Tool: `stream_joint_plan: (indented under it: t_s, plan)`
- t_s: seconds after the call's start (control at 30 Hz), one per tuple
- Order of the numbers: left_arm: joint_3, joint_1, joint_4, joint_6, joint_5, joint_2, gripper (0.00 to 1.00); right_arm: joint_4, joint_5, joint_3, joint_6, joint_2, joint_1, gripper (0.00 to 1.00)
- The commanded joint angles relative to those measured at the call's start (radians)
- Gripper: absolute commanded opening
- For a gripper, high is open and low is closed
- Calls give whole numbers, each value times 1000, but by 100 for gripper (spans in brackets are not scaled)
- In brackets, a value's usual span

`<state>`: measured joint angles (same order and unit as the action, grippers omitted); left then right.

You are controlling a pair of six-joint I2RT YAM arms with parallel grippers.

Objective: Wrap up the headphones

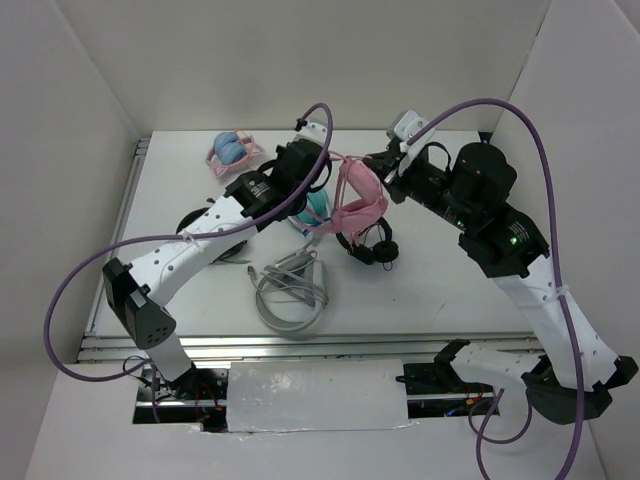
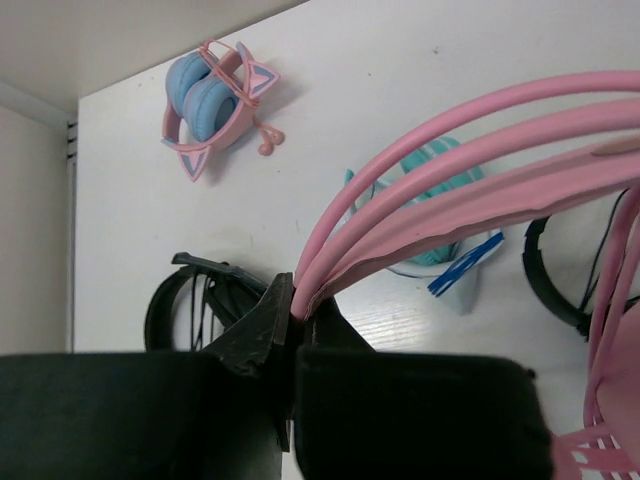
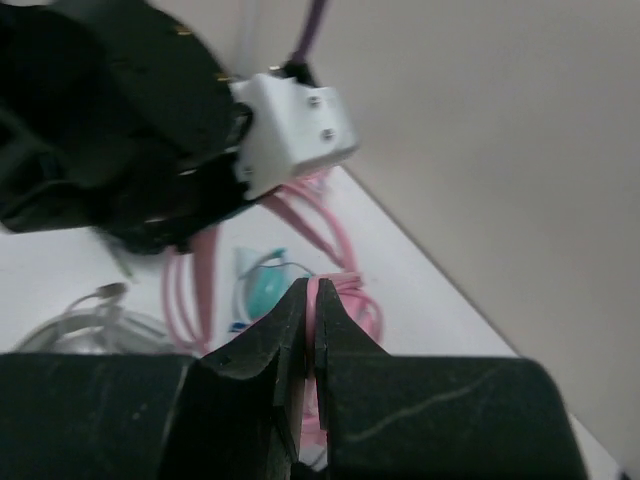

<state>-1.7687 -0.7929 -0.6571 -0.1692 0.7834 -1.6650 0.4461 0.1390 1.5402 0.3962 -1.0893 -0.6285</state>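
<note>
The pink headphones (image 1: pixel 360 200) hang above the table between my two grippers. My left gripper (image 1: pixel 328 185) is shut on the pink headband (image 2: pixel 480 150), which arcs away to the right in the left wrist view; the jaws (image 2: pixel 300 305) pinch its end. My right gripper (image 1: pixel 386 165) is shut on the thin pink cable (image 3: pixel 313 292), which runs down between the closed jaws. The cable (image 1: pixel 347 158) stretches from one gripper to the other. More pink loops (image 3: pixel 340 250) hang beyond the right gripper's fingers. The ear cups hang in plain view between the arms.
A smaller pink pair with blue cups (image 1: pixel 233 150) lies at the back left. Black headphones (image 1: pixel 372 245) lie under the pink ones, another black pair (image 1: pixel 200 220) lies under the left arm. A teal item (image 1: pixel 315 210) and a grey cable coil (image 1: pixel 290 295) lie at centre.
</note>
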Motion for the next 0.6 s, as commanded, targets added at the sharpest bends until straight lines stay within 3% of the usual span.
stream_joint_plan:
  t_s: [0.0, 0.23, 0.37, 0.5, 0.57]
  plan:
    - [-87, 58, -71, -111, 45, -55, 0, -52, 264, 48, -155, 80, -14, 2]
    - [-210, 135, -119, -231, -24, -79, 0, -52, 309, -14, -276, 97, -34, 6]
    - [-233, 158, -98, -263, -71, -29, 0, -41, 232, -29, -316, 30, -45, 8]
    - [-213, 178, -55, -274, -134, 27, 0, -206, 203, -173, -376, 12, -49, 11]
    - [-227, 187, -50, -274, -160, 42, 0, -256, 197, -224, -395, 8, -51, 17]
